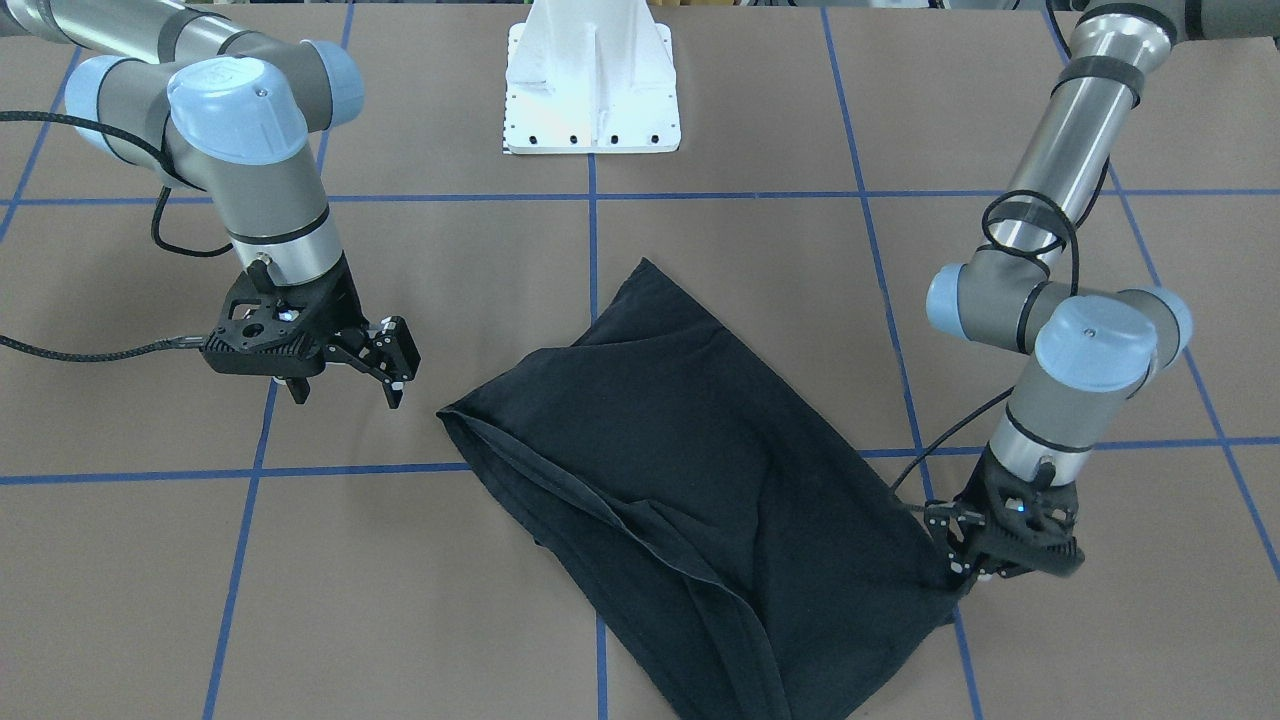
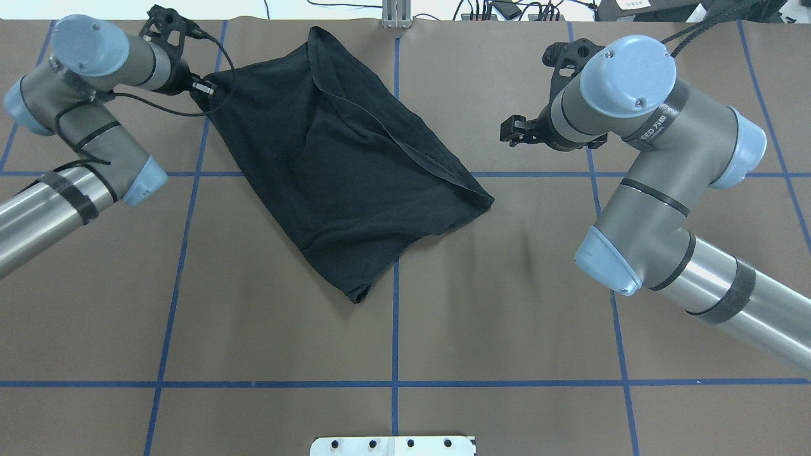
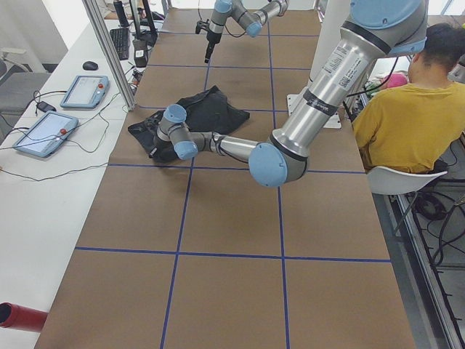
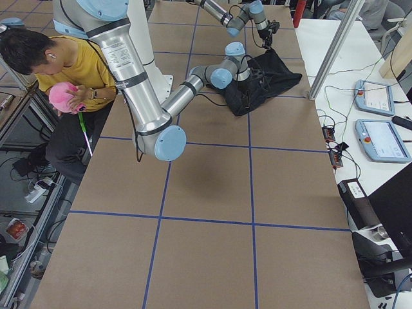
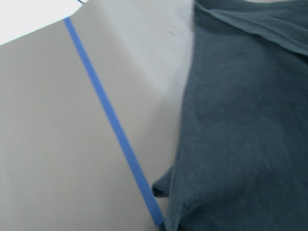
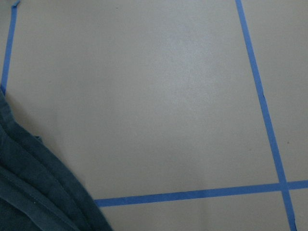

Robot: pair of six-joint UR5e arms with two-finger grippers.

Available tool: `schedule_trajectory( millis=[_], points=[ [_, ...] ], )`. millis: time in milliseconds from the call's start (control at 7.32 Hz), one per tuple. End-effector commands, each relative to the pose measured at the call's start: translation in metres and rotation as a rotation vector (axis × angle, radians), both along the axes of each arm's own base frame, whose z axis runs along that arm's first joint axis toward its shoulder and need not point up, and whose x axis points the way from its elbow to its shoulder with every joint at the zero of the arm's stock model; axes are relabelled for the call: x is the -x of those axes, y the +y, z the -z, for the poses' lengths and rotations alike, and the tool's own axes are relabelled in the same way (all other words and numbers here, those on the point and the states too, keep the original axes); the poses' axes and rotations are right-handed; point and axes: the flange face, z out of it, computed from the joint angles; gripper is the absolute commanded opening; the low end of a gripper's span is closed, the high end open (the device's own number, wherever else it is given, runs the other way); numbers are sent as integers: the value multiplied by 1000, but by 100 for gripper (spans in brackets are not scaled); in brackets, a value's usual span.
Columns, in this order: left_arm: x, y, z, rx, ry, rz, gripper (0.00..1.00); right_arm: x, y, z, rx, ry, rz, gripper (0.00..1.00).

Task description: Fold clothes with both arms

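Note:
The black T-shirt (image 1: 680, 460) lies folded over and askew on the brown table, with no graphic or logo showing. It also shows in the overhead view (image 2: 342, 164). My left gripper (image 1: 957, 568) is low at the shirt's far-left corner and shut on that corner; it also shows in the overhead view (image 2: 204, 88). The left wrist view shows the shirt's edge (image 5: 240, 120) beside a blue tape line. My right gripper (image 1: 347, 393) is open and empty, hovering above bare table a short way from the shirt's right corner (image 2: 485, 199). The right wrist view catches only a hem (image 6: 33, 192).
The white base pedestal (image 1: 592, 90) stands at the robot's side of the table. Blue tape lines (image 2: 394, 316) grid the brown surface. A person in yellow (image 3: 407, 123) sits beside the robot. Tablets (image 4: 380, 138) lie on the bench beyond the table's far edge.

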Motion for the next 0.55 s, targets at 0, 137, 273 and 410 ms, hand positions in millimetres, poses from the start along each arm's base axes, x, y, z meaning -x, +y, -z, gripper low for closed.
schedule_trajectory(
  millis=[0,137,273,410],
  points=[
    [-1,-40,0,8,-13,26,0,4,3,1,1,-2,6,100],
    [9,-44,4,-3,-4,37,3,7,4,3,-3,-5,10,100],
    [22,-46,20,-53,26,36,99,9,3,10,-9,-11,10,100],
    [39,-42,48,-84,84,-17,100,12,1,16,-14,-16,14,100]
  ],
)
